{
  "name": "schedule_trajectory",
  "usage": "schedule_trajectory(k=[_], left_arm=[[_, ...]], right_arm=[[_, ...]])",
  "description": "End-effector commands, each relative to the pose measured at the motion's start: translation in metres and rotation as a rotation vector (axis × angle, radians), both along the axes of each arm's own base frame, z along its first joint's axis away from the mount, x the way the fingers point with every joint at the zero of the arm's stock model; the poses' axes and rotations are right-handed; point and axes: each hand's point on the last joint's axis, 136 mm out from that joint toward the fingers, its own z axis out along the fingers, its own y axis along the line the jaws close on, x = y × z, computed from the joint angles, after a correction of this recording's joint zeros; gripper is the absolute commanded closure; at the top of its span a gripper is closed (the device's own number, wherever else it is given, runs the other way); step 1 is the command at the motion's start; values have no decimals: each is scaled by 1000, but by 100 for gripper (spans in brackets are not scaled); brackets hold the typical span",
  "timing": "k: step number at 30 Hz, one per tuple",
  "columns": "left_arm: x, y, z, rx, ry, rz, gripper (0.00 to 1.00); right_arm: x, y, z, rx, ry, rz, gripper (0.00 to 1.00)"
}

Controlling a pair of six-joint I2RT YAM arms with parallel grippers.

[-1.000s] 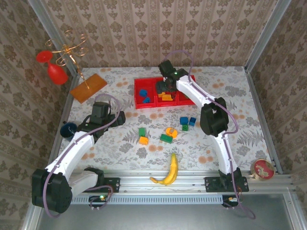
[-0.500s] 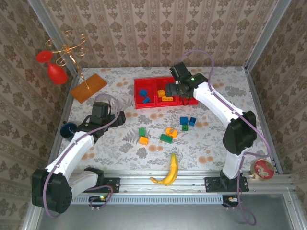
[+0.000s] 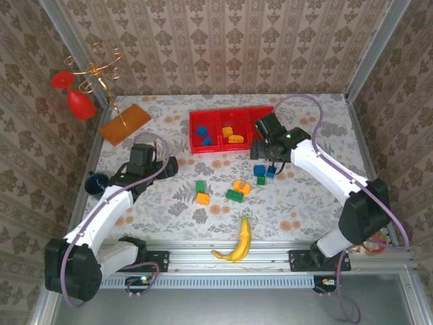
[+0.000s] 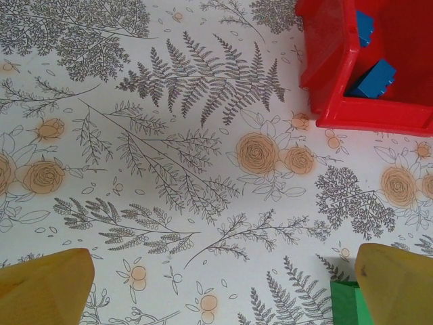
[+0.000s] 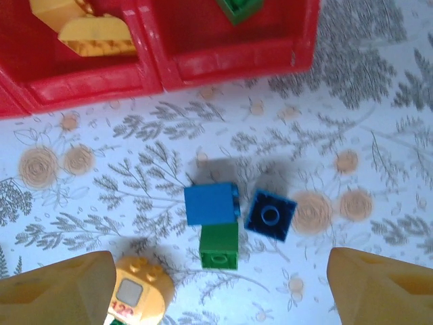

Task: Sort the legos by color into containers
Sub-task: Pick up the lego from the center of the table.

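Note:
The containers are three compartments of a long red tray [image 3: 196, 122]. Blue legos [image 3: 204, 137] lie in its left one and orange legos [image 3: 231, 133] in the middle. In the right wrist view, orange bricks [image 5: 95, 34] and a green brick [image 5: 237, 8] lie in the tray [image 5: 223, 57]. My right gripper [image 3: 261, 153] [image 5: 218, 281] hangs open above a loose cluster: a blue brick [image 5: 211, 203], a green brick [image 5: 219, 246], a dark blue brick [image 5: 270, 215] and a rounded orange brick [image 5: 139, 292]. My left gripper [image 3: 166, 166] [image 4: 220, 271] is open over bare table, with a green brick [image 4: 348, 305] by its right finger.
More loose bricks [image 3: 201, 191] lie mid-table near a green and orange pair [image 3: 237, 191]. A yellow banana [image 3: 238, 242] lies by the front rail. An orange board [image 3: 125, 124] with a gold stand sits back left, a dark blue cup [image 3: 97, 181] at the left edge.
My right arm has swung from over the tray's middle compartment to the right and nearer, and now hangs above the loose bricks in front of the tray. The left arm has not moved.

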Motion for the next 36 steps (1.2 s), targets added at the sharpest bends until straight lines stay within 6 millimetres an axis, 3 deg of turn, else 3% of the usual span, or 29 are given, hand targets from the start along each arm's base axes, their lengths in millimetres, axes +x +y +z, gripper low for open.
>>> schedule_trajectory(k=[1, 6, 12, 23, 36], left_arm=[[0, -8, 8, -44, -23, -6, 0], [-1, -16, 4, -62, -13, -20, 0], [3, -24, 0, -86, -1, -31, 0], [7, -32, -5, -111, 12, -43, 0], [4, -30, -11, -103, 26, -36, 0]], right_arm=[[-18, -3, -5, 80, 9, -83, 22], [-46, -8, -30, 165, 49, -167, 30], [-55, 0, -52, 220, 69, -175, 33], [-40, 16, -86, 149, 103, -130, 33], [-24, 21, -116, 65, 167, -118, 35]])
